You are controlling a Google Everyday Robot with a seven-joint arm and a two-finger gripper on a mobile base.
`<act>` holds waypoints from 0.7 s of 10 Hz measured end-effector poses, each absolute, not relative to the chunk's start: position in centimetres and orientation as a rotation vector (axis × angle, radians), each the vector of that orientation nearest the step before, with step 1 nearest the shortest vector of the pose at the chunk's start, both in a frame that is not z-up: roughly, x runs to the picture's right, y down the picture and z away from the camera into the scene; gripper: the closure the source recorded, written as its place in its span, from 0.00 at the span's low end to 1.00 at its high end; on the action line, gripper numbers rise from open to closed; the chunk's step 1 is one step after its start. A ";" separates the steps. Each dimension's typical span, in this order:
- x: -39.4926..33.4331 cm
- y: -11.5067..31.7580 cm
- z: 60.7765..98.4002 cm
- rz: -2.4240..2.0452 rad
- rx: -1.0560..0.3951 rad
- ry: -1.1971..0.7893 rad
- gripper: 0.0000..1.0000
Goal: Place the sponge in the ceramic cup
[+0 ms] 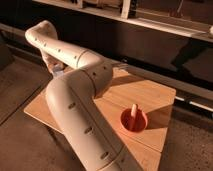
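— Wooden table (150,95) under warm, low light, with rough grey floor (20,135) around it. Where does the gripper sit?

— The gripper (56,68) is at the table's far left edge, low and close to the wood. Most of it is hidden behind the arm's upper link. Only a pale part and a small bluish patch show. Whether it is wide, narrow or holding something: cannot tell.

— And the arm behind it?

— The white arm (75,100) comes in from the bottom edge of the view and rises over the table's left half. It bends at a round joint above the middle, runs back to the left, and folds down to the gripper. Small dark slots dot the casing. Its shadow lies on the wood to the right of the joint.

— The cup?

— The orange cup (125,125) stands upright on the near right part of the table. It is well apart from the gripper, and just to the right of the arm's lower link, not touching it.

— Anything in it?

— One pale strip (133,112) stands in it, rising above the rim. It cannot be told whether that strip is the sponge.

— Beyond the table?

— A dark wall (150,50) runs behind the table. A long pale shelf (150,22) crosses the top of the view and carries a few small things too dim to name.
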State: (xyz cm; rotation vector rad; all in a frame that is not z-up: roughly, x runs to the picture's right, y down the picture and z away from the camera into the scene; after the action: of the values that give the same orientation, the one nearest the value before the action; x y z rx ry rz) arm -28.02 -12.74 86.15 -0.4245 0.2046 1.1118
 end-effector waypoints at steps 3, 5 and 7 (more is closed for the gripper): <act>-27.9 -12.5 86.4 1.114 -0.432 0.205 1.00; -27.9 -12.4 86.4 1.117 -0.437 0.203 1.00; -28.0 -12.3 86.4 1.120 -0.443 0.200 1.00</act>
State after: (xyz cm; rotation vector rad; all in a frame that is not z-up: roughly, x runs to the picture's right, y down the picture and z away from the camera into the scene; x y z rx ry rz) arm -28.03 -12.29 86.38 -0.4432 0.1997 1.1201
